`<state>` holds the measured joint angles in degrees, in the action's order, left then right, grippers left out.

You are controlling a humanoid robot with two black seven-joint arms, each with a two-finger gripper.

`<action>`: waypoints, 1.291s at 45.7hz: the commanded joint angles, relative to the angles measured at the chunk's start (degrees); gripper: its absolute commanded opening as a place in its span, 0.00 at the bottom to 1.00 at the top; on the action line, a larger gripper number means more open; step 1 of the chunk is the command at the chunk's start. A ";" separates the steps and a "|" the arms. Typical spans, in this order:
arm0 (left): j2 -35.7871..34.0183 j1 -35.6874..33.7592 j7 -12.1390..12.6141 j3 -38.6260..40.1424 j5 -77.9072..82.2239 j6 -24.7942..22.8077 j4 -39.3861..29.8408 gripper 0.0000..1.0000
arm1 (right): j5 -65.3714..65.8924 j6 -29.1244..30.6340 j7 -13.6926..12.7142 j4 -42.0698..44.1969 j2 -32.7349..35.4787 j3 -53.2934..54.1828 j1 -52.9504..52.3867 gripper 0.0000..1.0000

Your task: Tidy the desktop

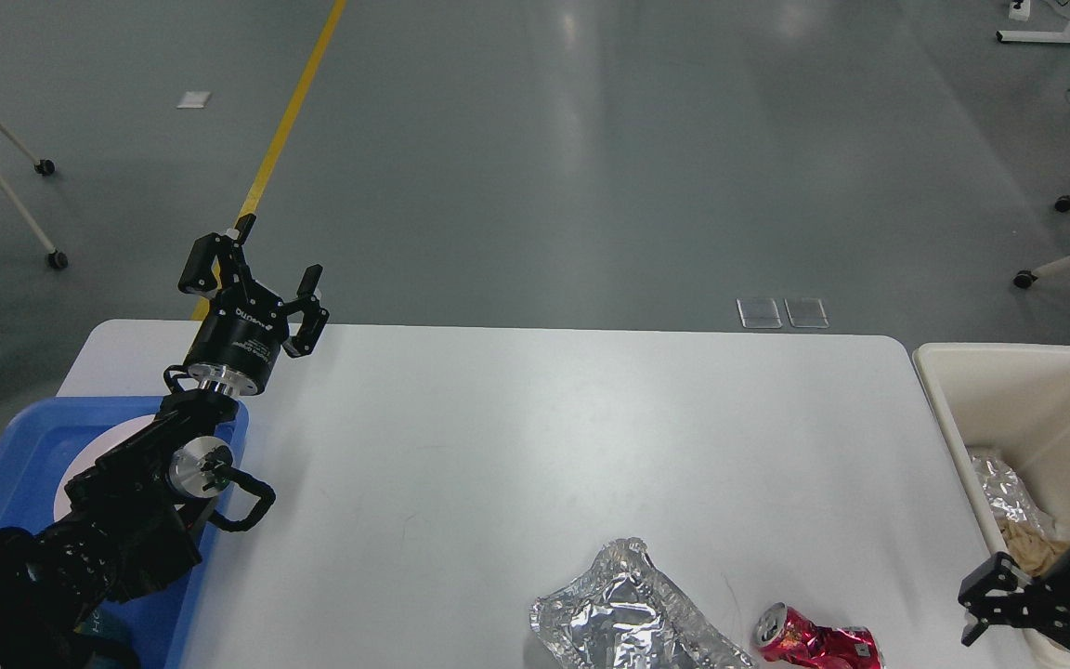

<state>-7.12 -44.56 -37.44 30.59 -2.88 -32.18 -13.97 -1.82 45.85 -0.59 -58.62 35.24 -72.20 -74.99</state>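
The white desktop (pixel 535 437) fills the middle of the head view. A crumpled piece of silver foil (pixel 628 618) and a crushed red can (pixel 818 641) lie on it at the near edge, side by side. My left gripper (pixel 252 279) is open and empty, raised over the table's far left corner. My right gripper (pixel 1023 618) is low at the bottom right corner, by the near end of the cream bin (pixel 1018 390). Its fingers are spread and hold nothing. It is to the right of the can and apart from it.
A blue tray (pixel 6 455) with a white plate (pixel 89 451) sits at the left edge, partly under my left arm. The cream bin holds crumpled foil (pixel 999 483) and brown paper (pixel 1032 553). Grey floor and a yellow line lie beyond the table.
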 commanded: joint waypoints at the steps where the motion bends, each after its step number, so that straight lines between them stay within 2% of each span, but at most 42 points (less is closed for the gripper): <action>1: 0.00 0.00 0.00 0.00 -0.02 0.01 0.00 0.97 | 0.06 3.89 0.06 -1.05 0.01 0.31 1.16 1.00; 15: 0.00 0.00 0.00 0.00 -0.02 0.01 0.00 0.96 | -6.00 3.10 0.15 -0.53 0.10 4.44 1.78 1.00; 33: 0.00 0.00 0.00 0.00 -0.02 0.01 0.00 0.97 | -6.00 2.93 0.32 1.49 1.59 5.58 -1.65 1.00; 46: 0.00 0.00 0.00 0.00 0.07 0.01 0.00 0.96 | 0.23 2.40 0.59 6.24 0.53 7.16 -7.80 1.00; 59: 0.00 0.00 0.00 0.00 -0.02 -0.08 0.00 0.97 | 3.58 2.75 0.59 7.74 1.68 26.58 -4.38 1.00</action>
<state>-7.15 -44.56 -37.44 30.59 -2.84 -32.18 -13.97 1.43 48.37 0.09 -50.81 37.36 -51.69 -81.32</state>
